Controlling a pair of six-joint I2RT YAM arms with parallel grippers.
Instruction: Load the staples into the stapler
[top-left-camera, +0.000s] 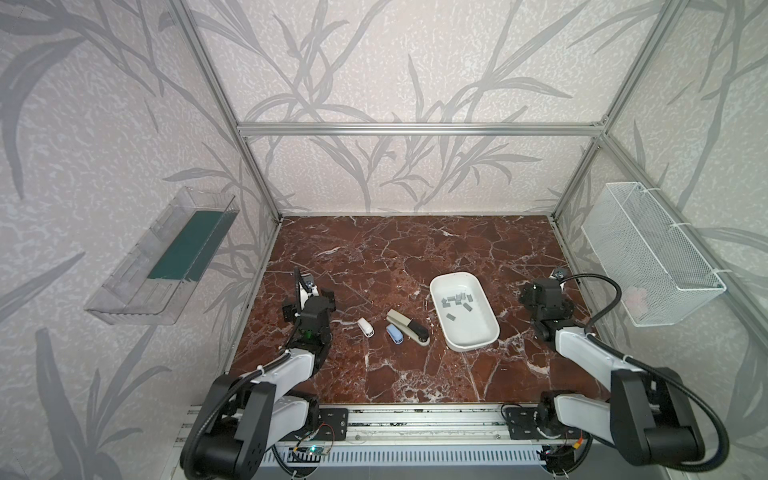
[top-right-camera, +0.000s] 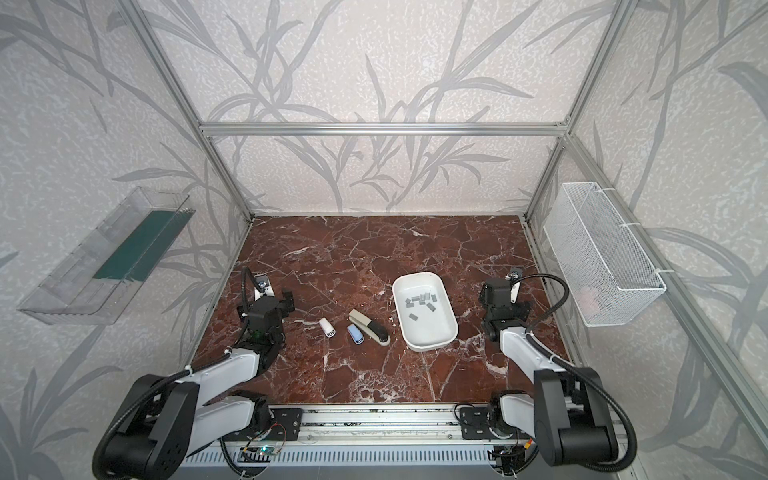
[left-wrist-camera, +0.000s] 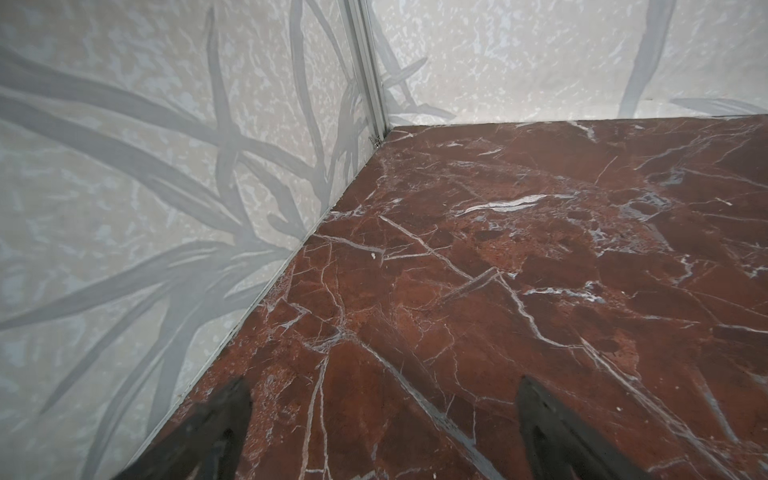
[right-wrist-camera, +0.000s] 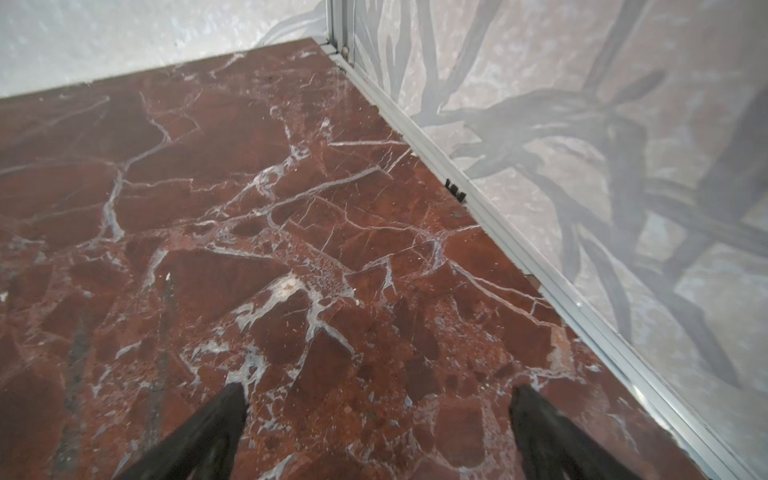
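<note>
Several small grey staples lie loose in a white tray right of centre. Left of the tray a beige and black stapler lies closed on the marble. A small blue stapler and a small white stapler sit beside it. My left gripper hovers open by the left wall, left of the staplers. My right gripper hovers open by the right wall, right of the tray. Both wrist views show only bare marble between the fingers.
A clear plastic bin hangs on the left wall and a white wire basket on the right wall. Aluminium frame posts stand at the back corners. A metal rail runs along the front edge.
</note>
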